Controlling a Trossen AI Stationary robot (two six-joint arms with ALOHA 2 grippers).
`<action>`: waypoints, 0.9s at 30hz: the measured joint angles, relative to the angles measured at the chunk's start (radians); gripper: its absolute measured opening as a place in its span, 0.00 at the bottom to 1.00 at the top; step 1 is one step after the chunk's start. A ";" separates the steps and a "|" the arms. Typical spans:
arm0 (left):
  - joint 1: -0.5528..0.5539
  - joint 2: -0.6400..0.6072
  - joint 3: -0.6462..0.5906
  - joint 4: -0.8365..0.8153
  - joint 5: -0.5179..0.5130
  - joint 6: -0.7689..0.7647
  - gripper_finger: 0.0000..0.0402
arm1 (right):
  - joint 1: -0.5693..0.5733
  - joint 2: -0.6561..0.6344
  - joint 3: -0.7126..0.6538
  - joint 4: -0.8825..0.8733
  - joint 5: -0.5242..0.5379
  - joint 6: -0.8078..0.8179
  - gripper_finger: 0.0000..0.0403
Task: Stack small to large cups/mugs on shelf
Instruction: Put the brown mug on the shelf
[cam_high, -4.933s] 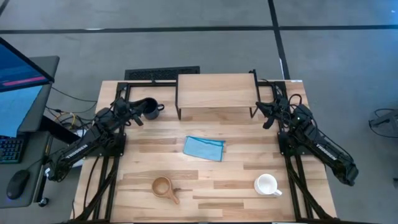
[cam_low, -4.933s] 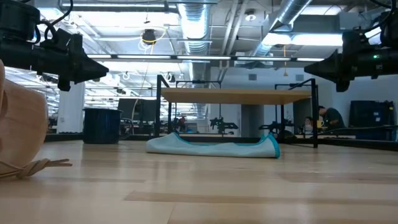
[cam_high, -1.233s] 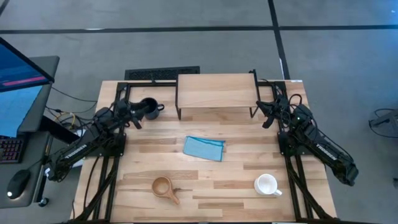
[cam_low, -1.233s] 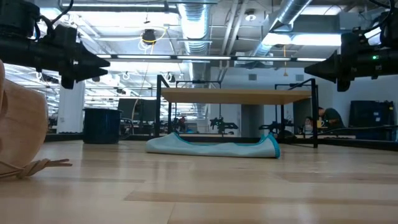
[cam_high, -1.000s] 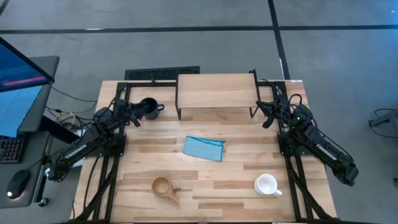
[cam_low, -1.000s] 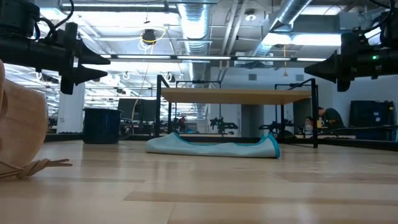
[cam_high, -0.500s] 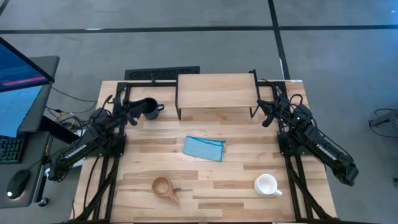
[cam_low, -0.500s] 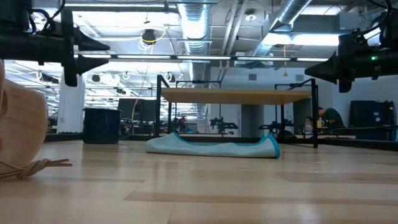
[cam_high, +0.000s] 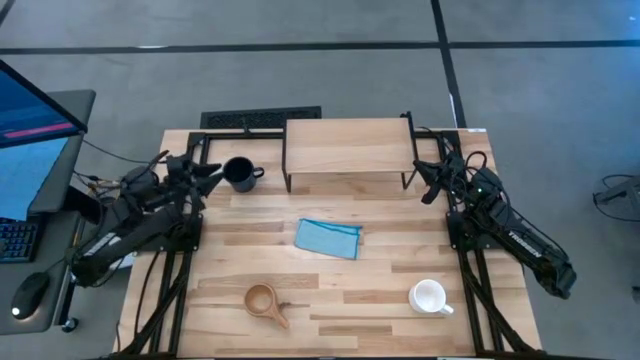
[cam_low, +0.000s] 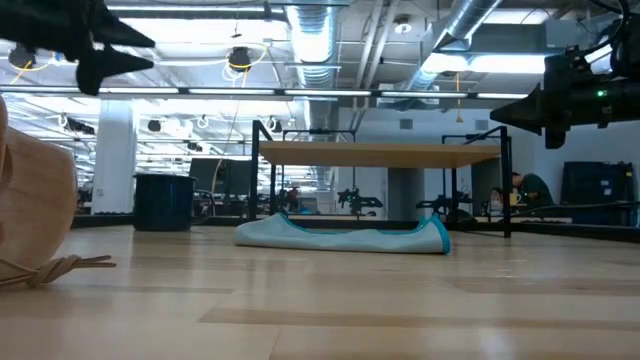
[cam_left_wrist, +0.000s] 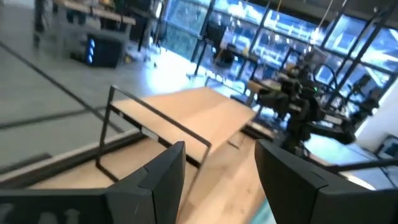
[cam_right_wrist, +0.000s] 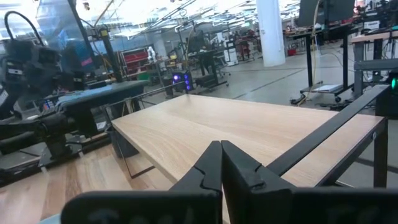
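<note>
Since the earlier frames, the left gripper has pulled back from the dark navy mug and risen, so that in the low view only its tips show near the upper corner. Its fingers stand spread apart with nothing between them, and it hovers just beside the mug, not touching it. The mug stands upright on the table at the far left, next to the shelf, its handle pointing toward the shelf.

The right gripper has not moved; it waits by the shelf's right end, its fingers pressed together and holding nothing (the wrist view shows the two tips meeting over the shelf board).

The shelf top is bare light wood on thin black legs. A blue folded cloth lies on the table in front of the shelf, near the middle. The small tan wooden cup sits near the front edge to the left, its flat handle pointing right and forward. The white mug stands upright near the front right, well apart from both grippers.
</note>
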 joint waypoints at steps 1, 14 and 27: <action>-0.007 0.009 0.019 -0.024 0.001 -0.014 0.46 | 0.000 0.000 0.000 0.000 0.000 0.000 0.06; -0.221 0.356 0.217 -0.188 0.058 0.013 0.46 | 0.000 0.000 0.000 0.000 0.000 0.001 0.06; -0.678 0.770 0.608 -0.681 -0.268 -0.209 0.46 | 0.000 0.000 0.000 0.000 0.000 0.001 0.06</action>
